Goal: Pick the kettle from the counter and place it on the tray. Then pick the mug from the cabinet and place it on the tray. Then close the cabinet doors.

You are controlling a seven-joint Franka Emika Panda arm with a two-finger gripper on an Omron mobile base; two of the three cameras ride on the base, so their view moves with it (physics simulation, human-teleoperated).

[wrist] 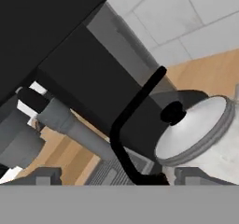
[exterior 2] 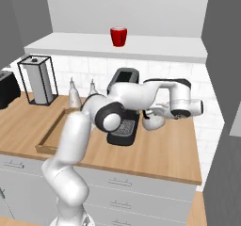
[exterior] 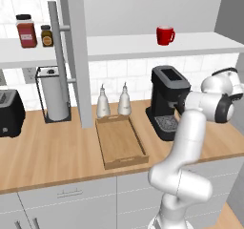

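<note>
We see the kettle point(wrist: 200, 129) on the counter point(exterior: 52, 151) just beside the coffee machine point(exterior: 167, 99), on the side away from the tray point(exterior: 119, 142). Our gripper point(wrist: 112, 178) is right at the kettle's black handle point(wrist: 133, 120), fingers either side of it; whether they grip it we cannot tell. The mug point(exterior 2: 118, 36) stands on the cabinet shelf point(exterior 2: 155, 46) above the coffee machine.

My arm point(exterior 2: 136, 95) folds right across the coffee machine point(exterior 2: 123, 107), hand down on the counter point(exterior 2: 164, 154) at its 3 o'clock. Gripper hidden. Tray point(exterior 2: 49, 138) at 9, two bottles point(exterior 2: 74, 95) behind it. Red mug point(exterior 2: 118, 36) on the shelf point(exterior 2: 70, 44) at 12.
</note>
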